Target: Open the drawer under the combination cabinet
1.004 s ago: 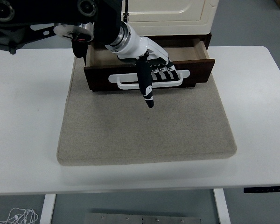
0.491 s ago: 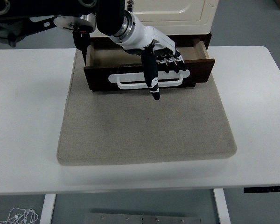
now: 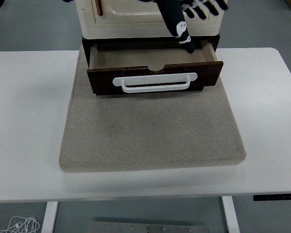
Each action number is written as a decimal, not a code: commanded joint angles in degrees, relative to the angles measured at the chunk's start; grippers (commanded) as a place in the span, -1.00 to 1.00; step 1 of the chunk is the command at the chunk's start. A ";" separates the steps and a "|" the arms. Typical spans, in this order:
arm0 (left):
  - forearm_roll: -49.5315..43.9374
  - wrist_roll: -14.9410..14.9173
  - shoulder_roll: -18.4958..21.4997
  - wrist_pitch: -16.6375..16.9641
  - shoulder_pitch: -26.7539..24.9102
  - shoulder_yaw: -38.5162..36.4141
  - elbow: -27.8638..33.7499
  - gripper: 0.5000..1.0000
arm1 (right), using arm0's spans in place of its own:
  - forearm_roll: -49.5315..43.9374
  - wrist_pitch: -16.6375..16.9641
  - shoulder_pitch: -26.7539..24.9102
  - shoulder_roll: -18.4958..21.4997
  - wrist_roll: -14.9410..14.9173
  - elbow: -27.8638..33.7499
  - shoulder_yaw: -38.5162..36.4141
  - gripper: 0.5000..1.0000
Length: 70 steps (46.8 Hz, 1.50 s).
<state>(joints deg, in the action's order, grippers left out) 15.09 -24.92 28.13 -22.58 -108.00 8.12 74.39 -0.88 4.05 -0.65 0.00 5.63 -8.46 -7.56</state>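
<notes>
A black robotic left hand (image 3: 191,14) shows at the top edge, mostly cut off. Its fingers are spread and holding nothing, with one long digit (image 3: 178,25) pointing down and slightly right.

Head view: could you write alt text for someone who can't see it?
A dark wooden drawer with a white handle stands pulled open and empty beneath a cream cabinet, on a grey mat. A black robot hand hangs above it, holding nothing.
</notes>
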 commanded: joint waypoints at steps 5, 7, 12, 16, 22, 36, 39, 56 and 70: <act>-0.06 4.52 3.42 0.26 1.91 8.05 -1.88 1.00 | 0.00 0.00 0.03 0.00 -0.01 -0.06 0.00 0.70; 0.02 6.10 4.56 0.43 2.79 10.24 -1.88 1.00 | 0.00 0.00 -0.05 0.00 -0.01 -0.06 0.00 0.70; 0.38 10.76 6.50 0.52 6.30 15.34 -2.23 1.00 | 0.00 0.00 -0.05 0.00 -0.01 0.02 0.00 0.70; 0.73 14.89 7.38 0.96 9.38 18.95 -3.02 1.00 | 0.00 0.00 0.03 0.00 -0.01 0.02 0.00 0.70; 0.55 19.64 9.14 3.33 12.72 22.90 -4.86 1.00 | 0.00 -0.09 -0.05 0.00 -0.09 -0.06 0.00 0.71; -0.15 28.61 10.46 12.91 19.40 31.87 -10.05 1.00 | 0.00 0.00 0.03 0.00 -0.01 -0.06 0.00 0.71; -0.15 29.31 10.46 16.15 21.25 33.80 -10.67 1.00 | 0.00 0.00 -0.05 0.00 -0.01 0.02 0.00 0.71; -6.38 29.49 10.28 34.27 27.05 40.22 -20.42 1.00 | 0.00 0.00 -0.05 0.00 -0.01 -0.06 0.00 0.71; -17.37 29.49 10.02 34.63 36.63 43.12 -26.49 1.00 | -0.09 -0.09 -0.14 0.00 -0.01 -0.06 0.00 0.70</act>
<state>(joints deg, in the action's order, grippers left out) -1.26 4.58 38.44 12.65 -73.38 51.06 48.99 -0.93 4.02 -0.71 0.00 5.63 -8.48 -7.56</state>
